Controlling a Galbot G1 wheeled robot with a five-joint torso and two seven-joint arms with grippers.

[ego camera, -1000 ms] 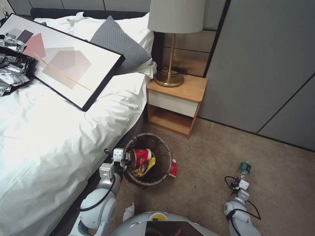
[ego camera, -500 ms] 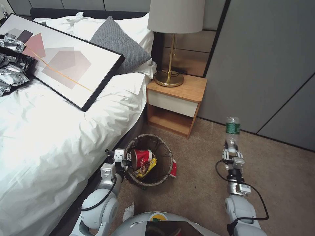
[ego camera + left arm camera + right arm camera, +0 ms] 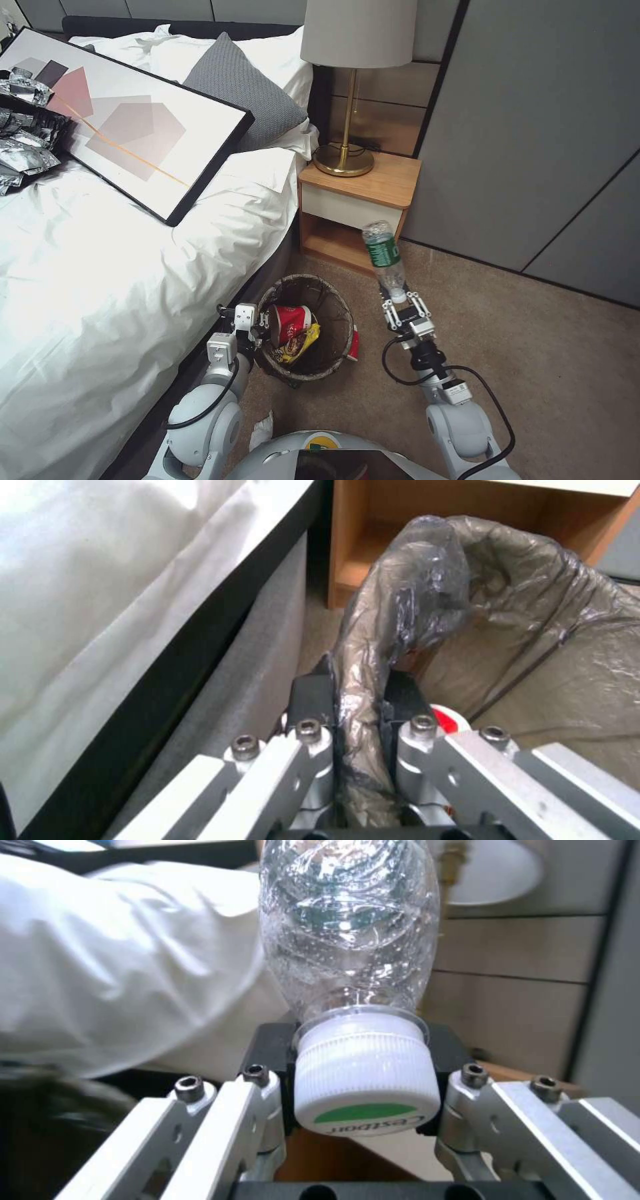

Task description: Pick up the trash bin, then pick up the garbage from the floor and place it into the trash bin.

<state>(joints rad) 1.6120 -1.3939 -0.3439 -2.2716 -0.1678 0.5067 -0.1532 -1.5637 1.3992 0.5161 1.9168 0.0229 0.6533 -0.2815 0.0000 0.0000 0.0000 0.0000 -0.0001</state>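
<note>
Your right hand [image 3: 400, 308] has carried the bottle [image 3: 384, 257] up off the carpet and inward over the last second: it was low at the floor on the robot's right, and it now stands raised just beside the trash bin [image 3: 340, 313], on the side away from the bed. My reading is that the pick of this piece is done and the carry to the bin is nearly complete; the bottle is not yet over the opening. In the right wrist view the hand [image 3: 363, 1090] is clamped on the bottle's white cap [image 3: 363, 1087], one pad on each side, with the crumpled clear body [image 3: 350, 925] pointing away from the wrist. Your left hand [image 3: 257, 325] has not shifted; it sits at the bin's rim on the bed side. The left wrist view shows its fingers [image 3: 312, 700] closed together on a fold of the bag liner [image 3: 413, 595], so the bin is held by the liner and rim. Inside the bin you already have a red-and-white cup [image 3: 288, 321] and a yellow wrapper [image 3: 298, 341]. Another red-and-white piece [image 3: 351, 343] lies against the bin's outer wall on the carpet, not yet collected. Beyond stands the nightstand [image 3: 360, 193], well apart from the hands.
</note>
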